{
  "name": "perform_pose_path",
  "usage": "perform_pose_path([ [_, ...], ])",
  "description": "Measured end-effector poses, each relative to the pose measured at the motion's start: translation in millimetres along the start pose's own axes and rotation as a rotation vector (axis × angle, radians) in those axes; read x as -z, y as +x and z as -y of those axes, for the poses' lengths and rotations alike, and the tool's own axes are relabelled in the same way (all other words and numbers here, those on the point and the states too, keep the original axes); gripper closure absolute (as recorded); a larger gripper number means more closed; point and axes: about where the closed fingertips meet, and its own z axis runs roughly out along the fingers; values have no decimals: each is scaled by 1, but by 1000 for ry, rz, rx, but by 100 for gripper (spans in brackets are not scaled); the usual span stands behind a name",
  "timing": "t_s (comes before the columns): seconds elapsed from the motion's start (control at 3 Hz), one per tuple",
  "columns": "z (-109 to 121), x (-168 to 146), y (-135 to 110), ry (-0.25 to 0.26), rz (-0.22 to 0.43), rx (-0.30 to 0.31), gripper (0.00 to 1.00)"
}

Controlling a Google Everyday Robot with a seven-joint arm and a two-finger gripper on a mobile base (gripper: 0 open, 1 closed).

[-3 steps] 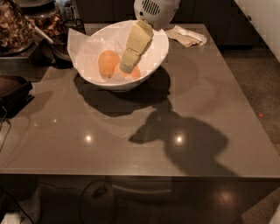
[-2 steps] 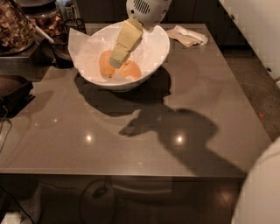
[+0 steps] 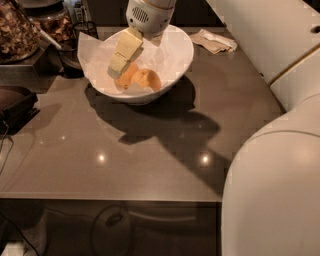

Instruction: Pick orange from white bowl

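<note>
The white bowl (image 3: pixel 177 62), lined with crumpled white paper, stands at the back of the brown table. Two fruits lie in it. The orange (image 3: pixel 152 80), round and deeper in colour with a pale shiny patch, lies on the right. The paler egg-shaped fruit (image 3: pixel 127 78) lies to its left. My gripper (image 3: pixel 116 69) reaches down from the white wrist (image 3: pixel 149 15) into the bowl's left half. Its cream fingers (image 3: pixel 125 50) end over the paler fruit, just left of the orange, and partly cover that fruit.
A crumpled beige cloth (image 3: pixel 215 41) lies behind the bowl to the right. Jars of dried food (image 3: pixel 17 30) and a black holder (image 3: pixel 75 50) stand at the back left. A dark tray (image 3: pixel 15 102) sits at the left edge. My white body (image 3: pixel 280 190) fills the right side.
The gripper has moved left and deeper into the bowl, from above the orange to over the paler fruit. My body has come into view on the right.
</note>
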Motion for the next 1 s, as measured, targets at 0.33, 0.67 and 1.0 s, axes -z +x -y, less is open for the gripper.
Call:
perform_pose_path([
  [0.33, 5, -12, 0, 11, -15, -34, 3],
  [0.67, 14, -19, 4, 45, -34, -52, 9],
  [1.0, 22, -23, 6, 80, -50, -51, 18],
])
